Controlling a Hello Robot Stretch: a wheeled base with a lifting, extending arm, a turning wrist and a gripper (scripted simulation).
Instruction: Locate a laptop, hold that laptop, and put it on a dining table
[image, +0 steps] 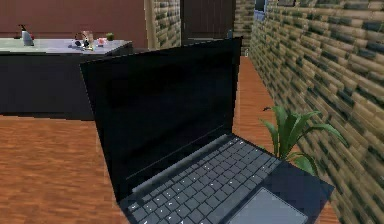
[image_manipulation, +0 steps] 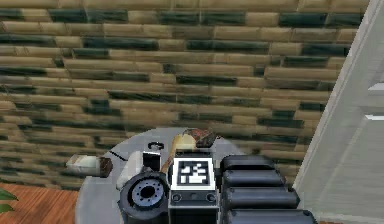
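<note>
"Where's the laptop?"

"Right up close in the forward view. It's a black laptop with a dark blank screen (image: 170, 110), lid up, sitting at a slant. Its grey keyboard (image: 205, 185) runs down toward the forward view's bottom right. I can't tell what it's resting on."

"What's behind it?"

"A long dark bench with a pale top (image: 40, 80) on the forward view's left, with a few small odds and ends (image: 85, 42) on it. There's orange-brown wooden floor (image: 40, 170), and a rough brick wall (image: 320, 60) along the right. A leafy green plant (image: 295, 135) stands just beside the laptop's right edge."

"And the arm?"

"In the arm side view, the dark square-barred arm (image_manipulation: 255, 185) comes up from the bottom edge. A white square with black marks (image_manipulation: 193, 173) sits at its end, and the dark round-bodied tool (image_manipulation: 145, 195) is just left of that. It hangs in front of a round grey bench (image_manipulation: 105, 185) set against the bricks."

"Is the tool holding anything?"

"I can't tell. Small things lie on that bench behind it: a cream cylinder on its side (image_manipulation: 85, 162) and a dark brown lump (image_manipulation: 205, 135). I can't make out the fingers against them."
</note>
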